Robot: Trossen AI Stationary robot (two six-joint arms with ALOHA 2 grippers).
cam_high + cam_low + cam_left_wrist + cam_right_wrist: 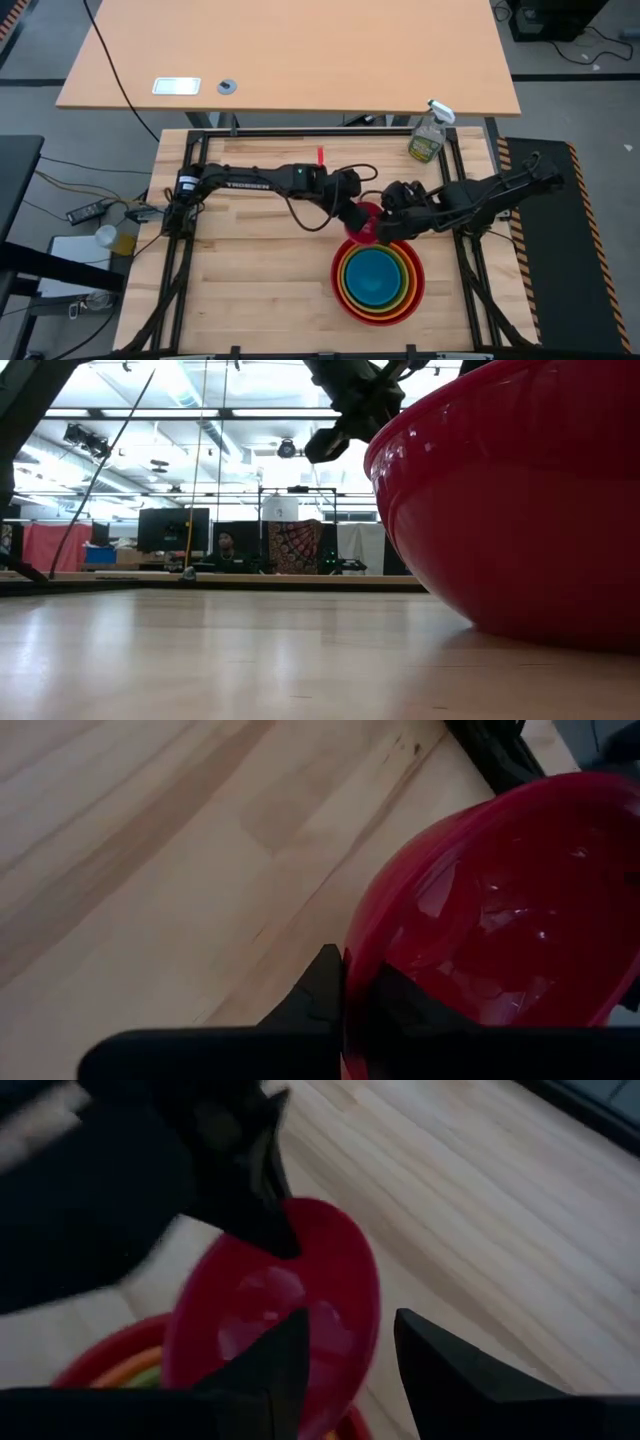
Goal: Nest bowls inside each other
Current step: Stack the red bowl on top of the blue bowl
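A stack of bowls [378,280] stands on the table right of centre: blue inside lime green, inside orange, inside the large red bowl [520,500]. The small magenta-pink bowl [366,226] hangs tilted just beyond the stack's far rim, with my left gripper [352,215] shut on it. My right gripper [350,1325] comes from the right and is open. One of its fingers stands over the pink bowl's hollow [290,1300] and the other outside the rim. Whether they touch the bowl I cannot tell. My left gripper pinches the pink bowl's rim [352,955], one finger [322,988] outside the wall and one finger [405,1000] inside the hollow. It comes slanting down from the table's left side. The bowl is lifted clear of the table and tilted, its hollow [500,910] turned toward my right gripper.
A clear spray bottle [428,135] stands at the table's far right corner. The black frame rails [300,132] run along the table's edges. Bare wood [250,290] lies left of the stack.
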